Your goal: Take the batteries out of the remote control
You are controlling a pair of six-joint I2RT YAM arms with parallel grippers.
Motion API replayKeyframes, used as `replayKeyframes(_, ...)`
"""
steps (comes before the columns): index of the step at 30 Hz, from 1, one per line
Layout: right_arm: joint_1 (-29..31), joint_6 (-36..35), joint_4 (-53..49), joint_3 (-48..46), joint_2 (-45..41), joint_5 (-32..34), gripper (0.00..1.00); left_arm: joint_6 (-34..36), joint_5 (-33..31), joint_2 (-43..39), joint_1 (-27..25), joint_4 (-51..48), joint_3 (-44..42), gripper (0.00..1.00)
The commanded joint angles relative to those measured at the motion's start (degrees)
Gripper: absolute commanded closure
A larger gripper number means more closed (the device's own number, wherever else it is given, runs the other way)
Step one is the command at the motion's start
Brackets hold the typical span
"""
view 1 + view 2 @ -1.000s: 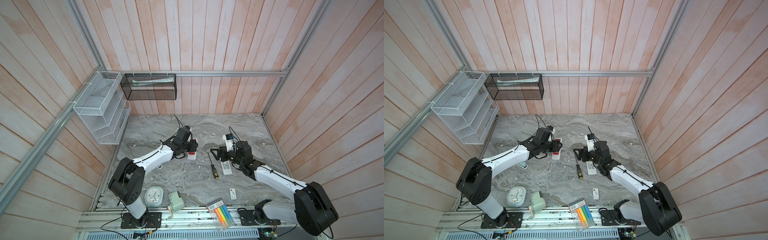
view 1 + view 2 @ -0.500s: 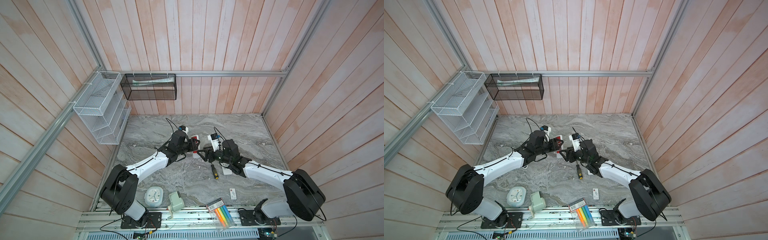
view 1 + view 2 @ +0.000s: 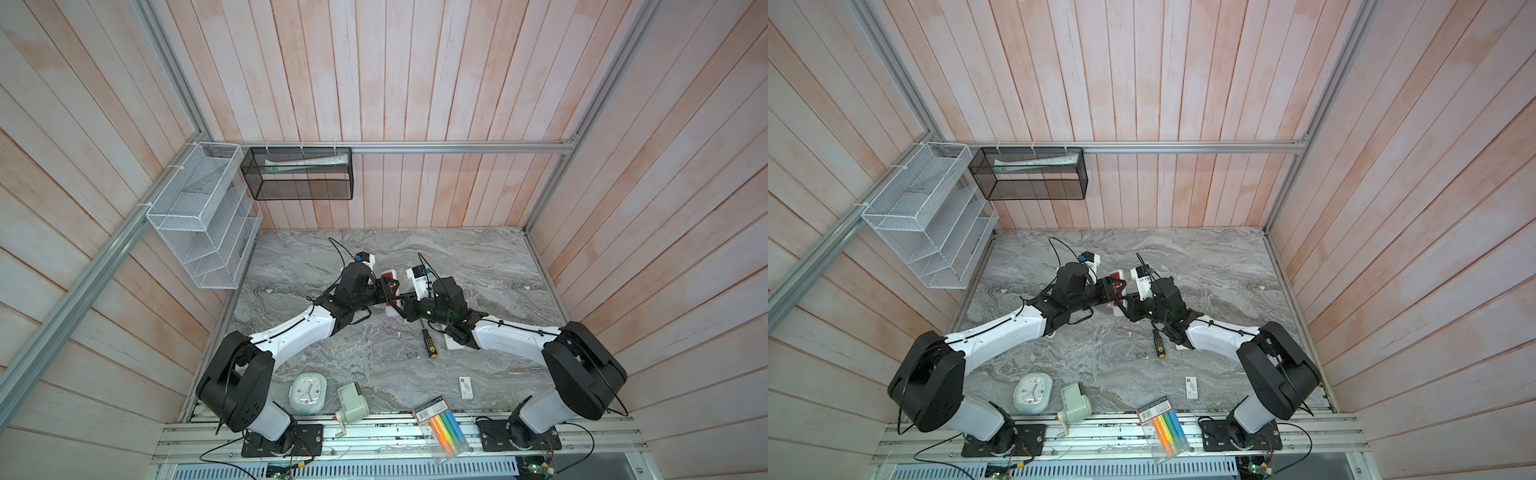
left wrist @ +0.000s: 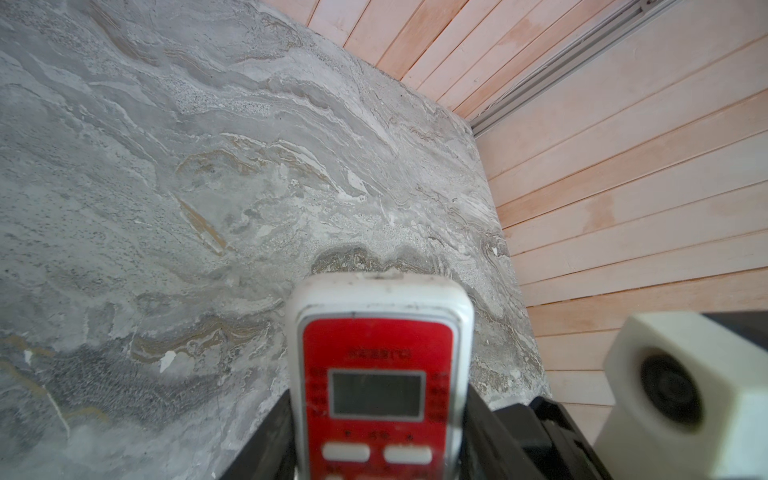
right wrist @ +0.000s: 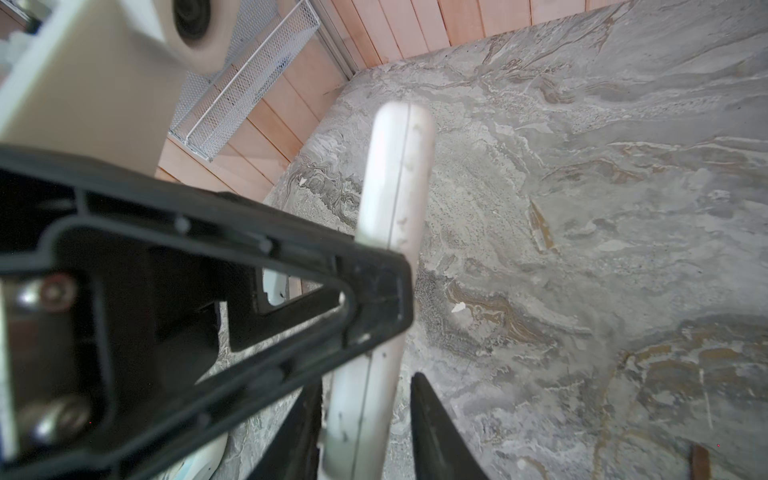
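My left gripper (image 3: 388, 287) is shut on a white remote control with a red face (image 3: 390, 275), gripping its two long sides above the marble table (image 3: 478, 266). In the left wrist view the remote control (image 4: 378, 374) shows its screen and buttons between my left gripper's (image 4: 380, 399) fingers. My right gripper (image 3: 402, 301) meets it from the right. In the right wrist view the remote control's thin edge (image 5: 395, 187) stands between my right gripper's (image 5: 365, 382) jaws. One finger lies against it and a gap shows at the other. The batteries are hidden.
A screwdriver (image 3: 428, 343) and a second white remote (image 3: 451, 344) lie under my right arm. A small white card (image 3: 466, 387), a highlighter packet (image 3: 442, 428), a clock (image 3: 308, 392) and a green device (image 3: 352, 401) sit along the front edge. Wire racks (image 3: 203, 216) hang on the left wall.
Both arms have come together at the table's middle. The left one held the remote control roughly in place. The right gripper left the second remote and its jaws narrowed around the held remote control.
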Motion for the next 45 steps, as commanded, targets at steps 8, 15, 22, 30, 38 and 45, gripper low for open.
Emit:
replayKeyframes(8, 1.01, -1.06, 1.87, 2.04, 2.03, 0.76, 0.94, -0.74, -0.55, -1.65, -0.22, 1.82, -0.27, 0.56)
replayKeyframes(15, 2.39, -9.9, -0.78, 1.25, 0.77, 7.19, 0.98, -0.2, -1.11, -2.7, 0.06, -3.25, 2.18, 0.0)
replayKeyframes(22, 6.29, -28.55, -1.74, -1.71, -2.09, 25.09, 0.98, 1.2, 4.12, -9.36, 5.0, -10.18, 2.74, 0.0)
replayKeyframes(30, 12.32, -50.58, 9.93, -8.48, -4.7, 41.54, 0.97, -1.52, 12.51, -15.18, 11.45, -12.99, -0.76, 0.0)
replayKeyframes(38, 18.05, -68.77, 24.61, -10.57, -0.11, 54.51, 0.97, -1.53, 16.24, -13.92, 12.18, -13.37, -0.42, 0.0)
replayKeyframes(45, 20.2, -80.94, 36.51, -11.64, 3.36, 58.26, 0.98, -4.59, 21.01, -12.84, 12.86, -9.1, -2.71, 0.0)
